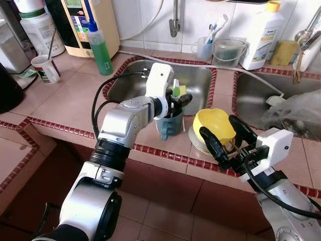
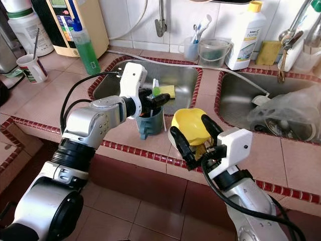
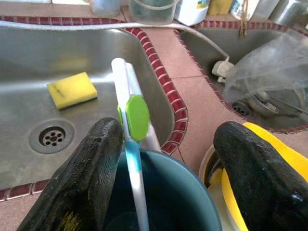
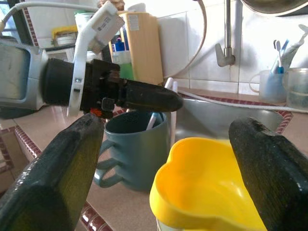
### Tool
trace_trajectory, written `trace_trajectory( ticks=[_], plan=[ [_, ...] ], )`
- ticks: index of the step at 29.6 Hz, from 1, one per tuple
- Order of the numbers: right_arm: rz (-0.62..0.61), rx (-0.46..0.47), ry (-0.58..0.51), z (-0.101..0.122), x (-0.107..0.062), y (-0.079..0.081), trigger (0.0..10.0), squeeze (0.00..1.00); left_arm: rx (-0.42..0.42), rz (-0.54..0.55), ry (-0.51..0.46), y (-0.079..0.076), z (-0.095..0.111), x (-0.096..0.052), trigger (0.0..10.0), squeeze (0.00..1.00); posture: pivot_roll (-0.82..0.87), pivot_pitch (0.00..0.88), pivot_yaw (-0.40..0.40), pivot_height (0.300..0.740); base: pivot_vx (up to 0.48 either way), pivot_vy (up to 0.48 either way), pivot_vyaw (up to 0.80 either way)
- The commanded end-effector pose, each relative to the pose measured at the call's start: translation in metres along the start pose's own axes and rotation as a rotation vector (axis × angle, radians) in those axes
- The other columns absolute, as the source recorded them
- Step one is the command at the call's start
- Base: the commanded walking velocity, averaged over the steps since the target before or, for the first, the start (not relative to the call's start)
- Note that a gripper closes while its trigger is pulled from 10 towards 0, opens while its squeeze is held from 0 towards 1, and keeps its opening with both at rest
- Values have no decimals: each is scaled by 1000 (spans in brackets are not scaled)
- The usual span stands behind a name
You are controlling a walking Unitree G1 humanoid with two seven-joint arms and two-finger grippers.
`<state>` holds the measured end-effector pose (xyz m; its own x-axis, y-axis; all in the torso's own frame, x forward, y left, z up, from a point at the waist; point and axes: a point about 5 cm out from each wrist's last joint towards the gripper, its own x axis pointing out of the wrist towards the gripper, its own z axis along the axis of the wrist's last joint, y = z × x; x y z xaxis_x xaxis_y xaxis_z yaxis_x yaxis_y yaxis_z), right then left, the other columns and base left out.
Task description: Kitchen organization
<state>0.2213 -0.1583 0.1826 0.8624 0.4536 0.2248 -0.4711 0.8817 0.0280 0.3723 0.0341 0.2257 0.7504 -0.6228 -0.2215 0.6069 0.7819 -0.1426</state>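
A teal mug [image 1: 169, 125] stands on the tiled counter in front of the left sink. White tongs with a green disc [image 3: 134, 115] straddle its rim, one leg inside and one outside. My left gripper [image 1: 176, 100] hovers open just over the mug's rim, and the tongs lean beside one finger [image 3: 91, 168] without being clamped. To the mug's right, a yellow bowl [image 1: 214, 123] rests on a white plate [image 1: 194, 140]. My right gripper [image 1: 219, 126] is open at the counter's front edge, one finger on each side of the bowl [image 4: 207, 178].
A yellow sponge [image 3: 72, 90] lies in the left sink [image 1: 133, 83] near the drain. A clear plastic bag [image 1: 296, 113] sits in the right sink. A green soap bottle [image 1: 100, 47], a white bottle [image 1: 262, 35], a toothbrush cup [image 1: 205, 47] and a cup [image 1: 46, 69] line the back and left counter.
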Motion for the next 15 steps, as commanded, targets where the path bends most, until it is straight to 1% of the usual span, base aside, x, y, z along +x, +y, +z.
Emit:
trace_trajectory(
  ticks=[1, 4, 7, 10, 13, 15],
  plan=[
    [0, -12, -27, 6, -1, 3, 10000, 0, 25, 18, 9, -1, 4, 2, 10000, 0, -9, 55, 134, 740, 0, 0, 0],
    [-9, -12, -32, 7, -1, 4, 10000, 0, 31, 29, 3, -2, 5, 3, 10000, 0, -16, 52, 140, 740, 0, 0, 0],
    [-16, -14, -33, 7, -2, 4, 10000, 0, 62, 73, 2, 0, 5, 5, 10000, 0, -19, 49, 142, 740, 0, 0, 0],
    [-21, -15, -33, 6, -2, 4, 10000, 0, 44, 60, 1, 0, 6, 5, 10000, 0, -20, 47, 143, 740, 0, 0, 0],
    [-23, -13, -34, 6, -3, 5, 10000, 0, 69, 103, 7, 2, 5, 6, 10000, 0, -21, 44, 142, 740, 0, 0, 0],
    [-24, -13, -35, 6, -3, 5, 10000, 0, 57, 105, 1, 2, 5, 6, 10000, 0, -20, 44, 141, 740, 0, 0, 0]
  ],
)
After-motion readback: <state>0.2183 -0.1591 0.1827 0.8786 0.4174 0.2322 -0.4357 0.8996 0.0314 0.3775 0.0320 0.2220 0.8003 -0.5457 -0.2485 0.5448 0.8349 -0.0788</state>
